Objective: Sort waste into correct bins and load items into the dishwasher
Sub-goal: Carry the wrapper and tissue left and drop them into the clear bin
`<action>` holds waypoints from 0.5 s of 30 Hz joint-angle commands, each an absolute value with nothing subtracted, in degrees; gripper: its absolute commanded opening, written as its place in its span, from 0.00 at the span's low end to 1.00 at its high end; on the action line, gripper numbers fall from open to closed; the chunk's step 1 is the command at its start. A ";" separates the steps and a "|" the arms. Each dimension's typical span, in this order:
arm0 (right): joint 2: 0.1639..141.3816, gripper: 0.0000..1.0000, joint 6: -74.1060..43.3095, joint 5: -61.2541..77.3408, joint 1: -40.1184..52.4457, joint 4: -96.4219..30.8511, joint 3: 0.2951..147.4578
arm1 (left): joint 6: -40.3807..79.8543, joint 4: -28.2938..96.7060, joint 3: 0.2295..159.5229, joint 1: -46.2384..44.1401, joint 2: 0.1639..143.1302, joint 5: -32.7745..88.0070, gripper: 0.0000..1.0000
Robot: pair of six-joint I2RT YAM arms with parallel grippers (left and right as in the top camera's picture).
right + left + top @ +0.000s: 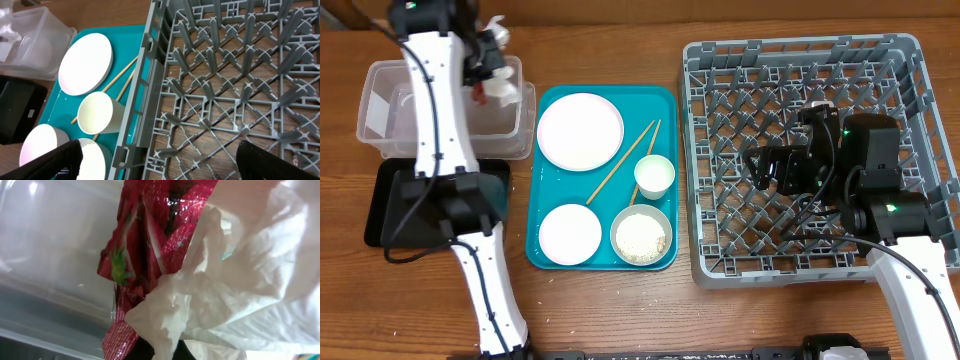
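Red wrapper (145, 240) and white napkin (240, 280) bunched together in the clenched left claw (488, 68), wrapper print too blurred to read | clear tub (50, 255) just below that claw | right claw (165, 167) spread wide, empty, above the grey dish rack (225, 75) | teal tray (125, 42) of white dishes beyond the rack wall, off to that claw's side

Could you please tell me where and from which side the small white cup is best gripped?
Pinch the small white cup by its rim from above, one finger inside, one outside, probably on the side facing the dish rack. It stands upright, mouth open; chopsticks lie along its other side and the bowl of rice sits close.
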State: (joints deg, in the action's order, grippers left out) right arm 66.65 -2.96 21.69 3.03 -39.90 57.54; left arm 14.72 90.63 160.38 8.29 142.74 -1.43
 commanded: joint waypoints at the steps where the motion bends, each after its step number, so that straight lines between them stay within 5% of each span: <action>1: 66.63 1.00 -2.98 22.20 2.87 -39.51 58.96 | 16.80 91.05 154.82 10.72 142.76 -1.96 0.04; 2: 66.63 1.00 -3.01 22.20 2.87 -39.51 58.96 | 16.78 91.22 153.14 11.22 142.76 -1.98 0.04; 3: 66.61 1.00 -2.98 22.20 2.87 -39.51 58.96 | 16.75 90.74 150.15 11.81 142.78 -2.37 0.27; 4: 66.63 1.00 -2.98 22.20 2.87 -39.53 58.96 | 16.75 89.95 149.40 11.99 142.78 -2.79 0.63; 5: 66.63 1.00 -3.01 22.20 2.87 -39.53 58.96 | 16.71 89.49 149.42 11.99 142.76 -2.79 0.79; 15: 66.61 1.00 -3.01 22.24 2.87 -39.55 58.96 | 9.82 93.71 159.50 11.27 142.69 4.45 0.84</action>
State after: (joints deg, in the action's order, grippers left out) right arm 66.67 -2.96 22.06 3.03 -39.88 57.54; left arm 14.35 92.44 153.25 11.66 143.17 -0.40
